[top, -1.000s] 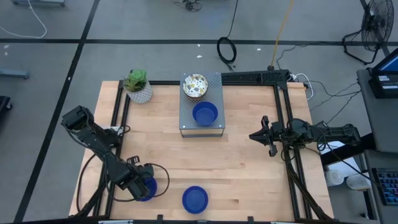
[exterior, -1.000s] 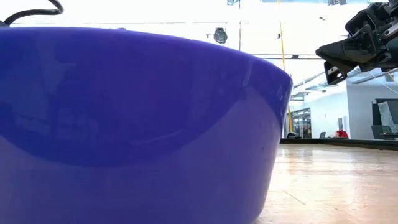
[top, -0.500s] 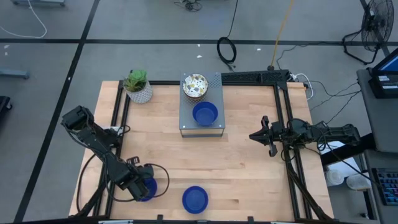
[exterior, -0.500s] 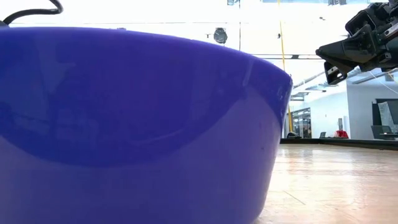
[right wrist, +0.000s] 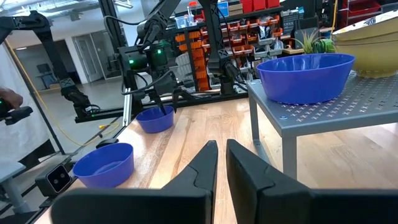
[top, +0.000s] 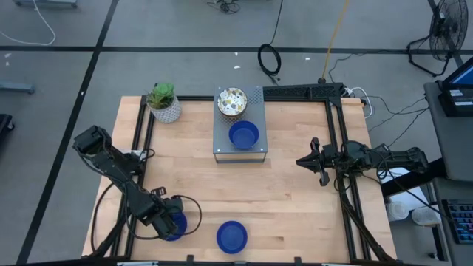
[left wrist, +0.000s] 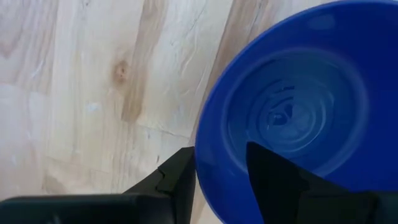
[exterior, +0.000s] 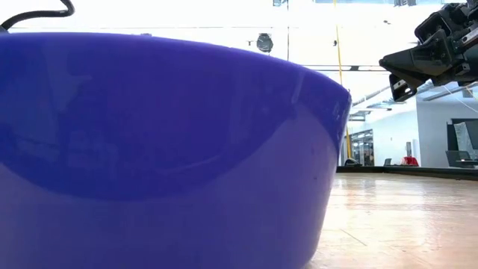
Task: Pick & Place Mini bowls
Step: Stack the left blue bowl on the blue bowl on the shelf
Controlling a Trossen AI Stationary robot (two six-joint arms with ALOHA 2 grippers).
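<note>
A blue mini bowl (top: pixel 177 225) sits near the table's near-left corner, and my left gripper (top: pixel 168 219) is open around its rim. A second blue bowl (top: pixel 231 236) rests on its base by the near edge and fills the low view (exterior: pixel 164 149). A third blue bowl (top: pixel 244 135) and a stack of cream speckled bowls (top: pixel 231 101) stand on a grey perforated platform (top: pixel 259 151) at the far middle. My right gripper (top: pixel 301 160) hovers shut at the table's right side, touching nothing. My left gripper (left wrist: pixel 217 165) straddles the blue bowl's rim (left wrist: pixel 208 155), one finger (left wrist: pixel 177 180) outside the wall and the other finger (left wrist: pixel 273 177) inside the hollow. The fingers come from above, pointing down. In the right wrist view the bowl (right wrist: pixel 155 118) still looks level on the wood.
A white pot with a green plant (top: pixel 164 103) stands at the far-left corner. Black frame rails (top: pixel 336 148) run along the table's left and right sides. Bare wood (top: pixel 244 192) lies between the platform and the near bowls. A person's hand shows far off in the right wrist view (right wrist: pixel 9 99).
</note>
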